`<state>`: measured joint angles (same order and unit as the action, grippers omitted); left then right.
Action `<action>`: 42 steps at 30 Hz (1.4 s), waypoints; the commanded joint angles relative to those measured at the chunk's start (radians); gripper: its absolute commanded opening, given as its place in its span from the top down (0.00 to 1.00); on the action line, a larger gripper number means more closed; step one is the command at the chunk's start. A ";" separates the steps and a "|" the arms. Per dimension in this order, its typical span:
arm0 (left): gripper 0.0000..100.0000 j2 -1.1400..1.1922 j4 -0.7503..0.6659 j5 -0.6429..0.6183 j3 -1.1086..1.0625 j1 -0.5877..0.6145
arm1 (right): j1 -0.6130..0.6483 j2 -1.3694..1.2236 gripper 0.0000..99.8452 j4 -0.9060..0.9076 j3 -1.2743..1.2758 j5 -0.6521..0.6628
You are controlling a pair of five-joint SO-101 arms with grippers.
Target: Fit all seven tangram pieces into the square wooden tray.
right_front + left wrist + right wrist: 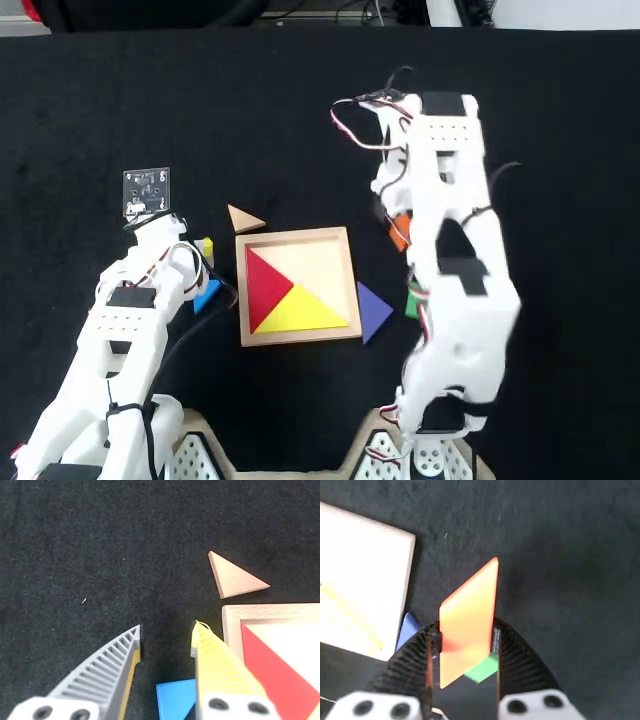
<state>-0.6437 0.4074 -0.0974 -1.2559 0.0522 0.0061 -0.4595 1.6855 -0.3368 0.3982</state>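
While the left tool (167, 630) hangs with its fingers partly open and nothing between them, a blue piece (175, 700) lies on the black worktop (90, 110) below the gap, beside the square wooden tray (296, 234). Inside the tray a red triangle (263, 283) and a yellow triangle (300, 312) touch. On the right arm's side lie a violet-blue triangle (372, 310) and a green piece (411, 303). The right tool (465, 630) is clamped on an orange piece (470, 605). Farthest off, a plain wooden triangle (232, 576) lies near the tray's corner.
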 commanded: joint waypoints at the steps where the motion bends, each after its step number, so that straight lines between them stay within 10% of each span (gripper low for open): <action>1: 0.83 -0.012 -0.015 -0.002 0.012 -0.007 | -0.020 0.248 0.99 -0.140 0.280 -0.018; 11: 0.83 -0.012 -0.015 -0.002 0.007 -0.012 | -0.020 0.381 0.99 -0.549 0.687 -0.028; 21: 0.83 -0.011 -0.018 -0.002 0.005 -0.007 | -0.020 0.105 0.82 -0.555 0.522 -0.052; 42: 0.83 -0.012 -0.020 -0.002 0.007 -0.012 | 0.014 0.417 0.82 -0.496 0.670 0.238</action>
<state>-0.6437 0.4074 -0.0974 -1.2559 0.0522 0.0046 -0.0760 1.1884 0.3399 0.5823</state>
